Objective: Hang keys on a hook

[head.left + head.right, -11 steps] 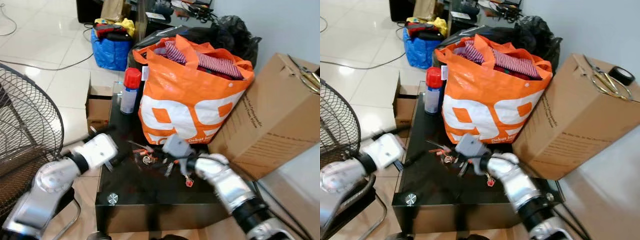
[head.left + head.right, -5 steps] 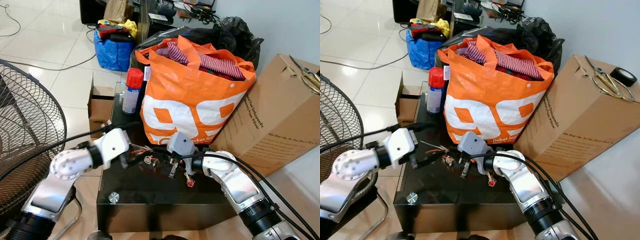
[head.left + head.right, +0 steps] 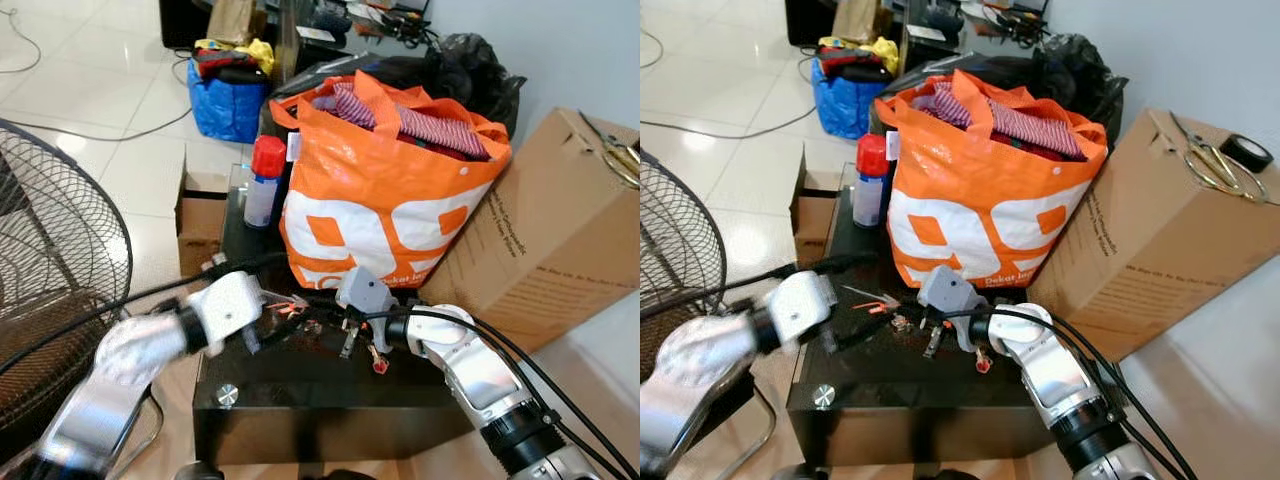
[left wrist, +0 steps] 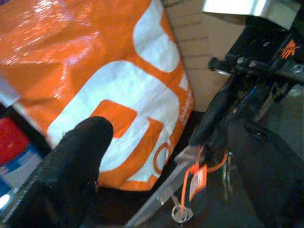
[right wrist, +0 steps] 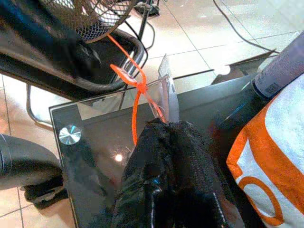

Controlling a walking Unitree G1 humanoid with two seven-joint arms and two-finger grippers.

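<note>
The right gripper has its fingers pressed together on the keys, holding them just above the black table, near the front of the orange bag. The left gripper reaches in from the left, just beside the keys; I cannot tell how its fingers stand. A fan stands far left.

Both silver arms reach forward and inward until the left gripper and the right gripper nearly meet, the left arm blurred with its fingers spread apart, the right bent at the elbow with its fingers pressed together.
</note>
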